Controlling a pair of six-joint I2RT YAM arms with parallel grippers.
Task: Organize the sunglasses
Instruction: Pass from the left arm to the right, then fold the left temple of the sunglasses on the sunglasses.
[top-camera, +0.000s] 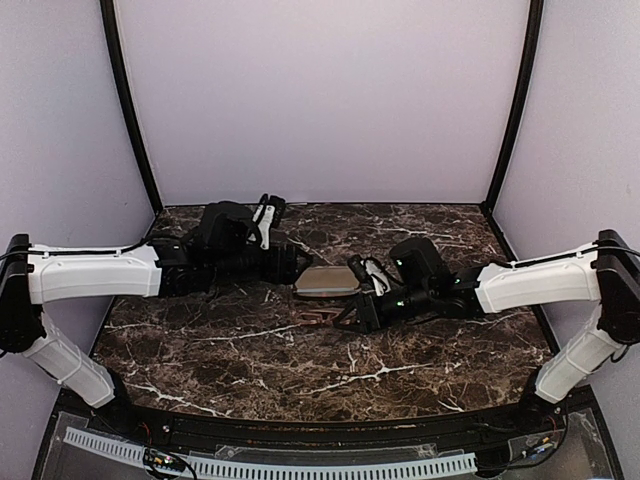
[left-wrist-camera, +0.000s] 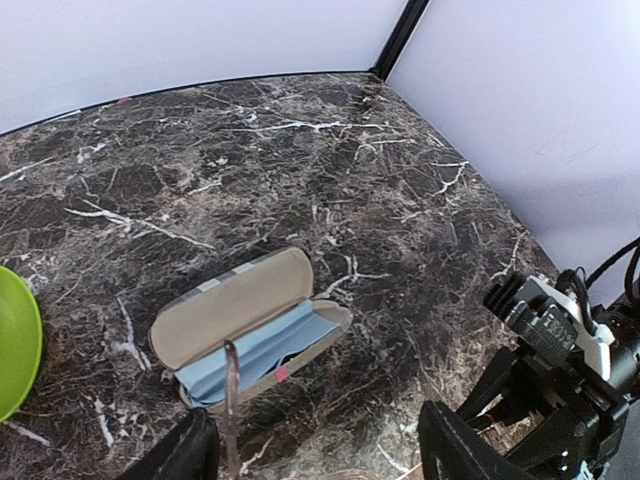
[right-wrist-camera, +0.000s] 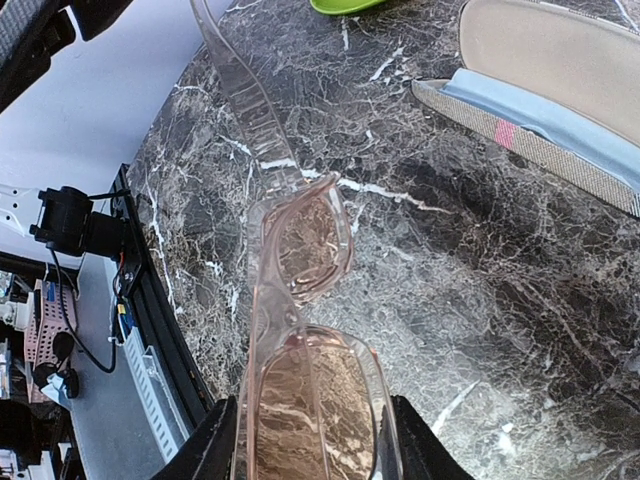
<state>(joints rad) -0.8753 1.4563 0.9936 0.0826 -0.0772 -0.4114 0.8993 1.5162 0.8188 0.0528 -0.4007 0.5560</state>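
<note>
Right wrist: saw sunglasses (right-wrist-camera: 300, 250) clamped by a lens in right gripper (right-wrist-camera: 315, 452), near open case (right-wrist-camera: 560, 60) | Left wrist: found left gripper (left-wrist-camera: 320, 455) spread wide, empty; spotted green plate (left-wrist-camera: 12, 340), hidden from top view.

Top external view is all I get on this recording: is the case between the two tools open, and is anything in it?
Observer: Yes. The left wrist view shows the case open with its lid laid back and a blue cloth inside, no glasses.
Operator: Are the sunglasses held, then?
Observer: The right wrist view shows the right tool closed on the pink sunglasses at one lens, with one temple arm extended.
</note>
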